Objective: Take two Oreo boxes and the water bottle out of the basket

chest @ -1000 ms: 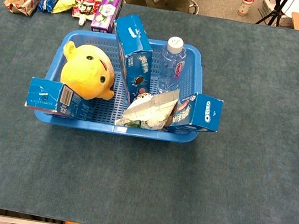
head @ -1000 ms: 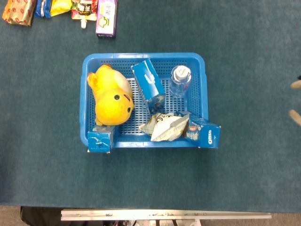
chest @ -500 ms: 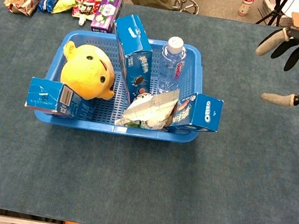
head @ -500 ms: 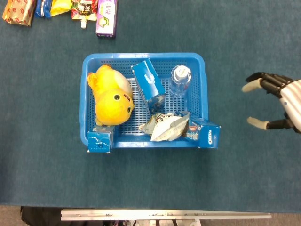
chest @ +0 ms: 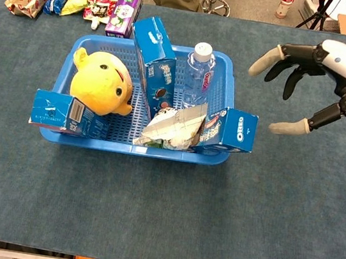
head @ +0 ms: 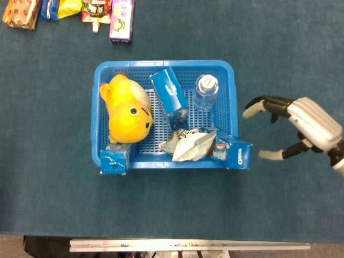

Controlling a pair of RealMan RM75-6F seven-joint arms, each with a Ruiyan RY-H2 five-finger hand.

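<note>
A blue plastic basket (head: pixel 164 63) (chest: pixel 131 148) sits mid-table. One Oreo box (head: pixel 169 97) (chest: pixel 156 56) stands upright in its middle. Another Oreo box (head: pixel 235 152) (chest: pixel 232 131) pokes out over the front right corner, and a third blue box (head: pixel 113 161) (chest: pixel 65 113) lies on the front left corner. The clear water bottle (head: pixel 206 91) (chest: pixel 198 75) stands upright at the back right of the basket. My right hand (head: pixel 301 123) (chest: pixel 336 72) hovers just right of the basket with fingers spread towards it and nothing in them. My left hand is out of both views.
A yellow plush toy (head: pixel 128 110) (chest: pixel 102 84) fills the basket's left side. A crumpled white snack bag (head: pixel 189 144) (chest: pixel 173 128) lies at its front. Several snack packs (head: pixel 121 20) (chest: pixel 124 12) lie at the table's back left. A person stands behind the table.
My right hand has come in from the right edge and moved left towards the basket, fingers still spread. Nothing in the basket has shifted.
</note>
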